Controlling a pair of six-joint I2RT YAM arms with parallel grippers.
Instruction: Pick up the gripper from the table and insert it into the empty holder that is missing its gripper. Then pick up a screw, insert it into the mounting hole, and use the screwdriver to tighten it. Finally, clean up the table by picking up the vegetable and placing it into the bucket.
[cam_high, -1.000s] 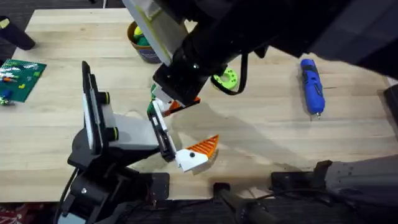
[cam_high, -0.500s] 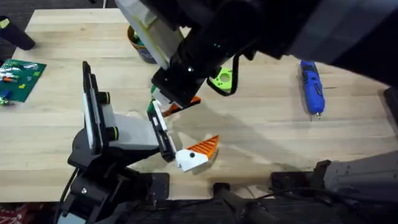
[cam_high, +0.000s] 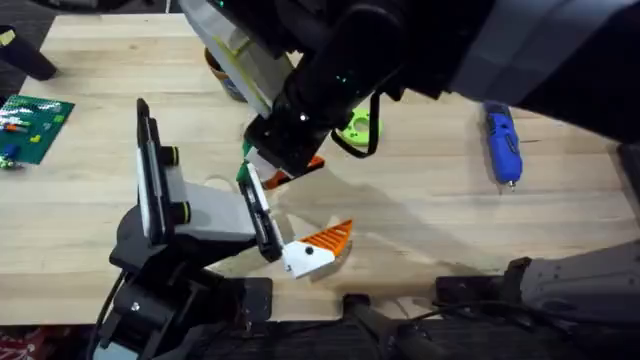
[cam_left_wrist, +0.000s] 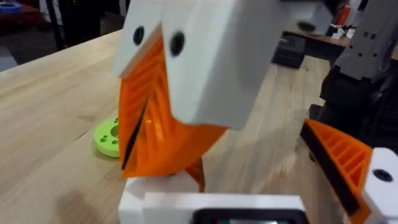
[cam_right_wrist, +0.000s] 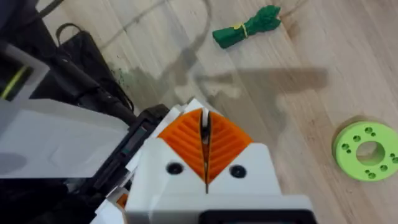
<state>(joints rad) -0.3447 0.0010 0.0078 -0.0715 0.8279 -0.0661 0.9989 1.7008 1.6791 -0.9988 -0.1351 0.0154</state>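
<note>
Mounted on the left arm at the end of the holder's (cam_high: 200, 212) black plate, the gripper (cam_high: 318, 246) is being left ungrasped. The left gripper's (cam_left_wrist: 155, 152) orange pads are being held wide apart near a green disc (cam_left_wrist: 107, 137). The right gripper's (cam_right_wrist: 204, 146) pads are being pressed together on a small screw. The screwdriver (cam_high: 502, 138) is being left well apart.

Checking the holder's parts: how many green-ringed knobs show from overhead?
2. One knob sits farther from the camera, the other nearer, both beside the holder's outer black plate. More may be hidden.
</note>
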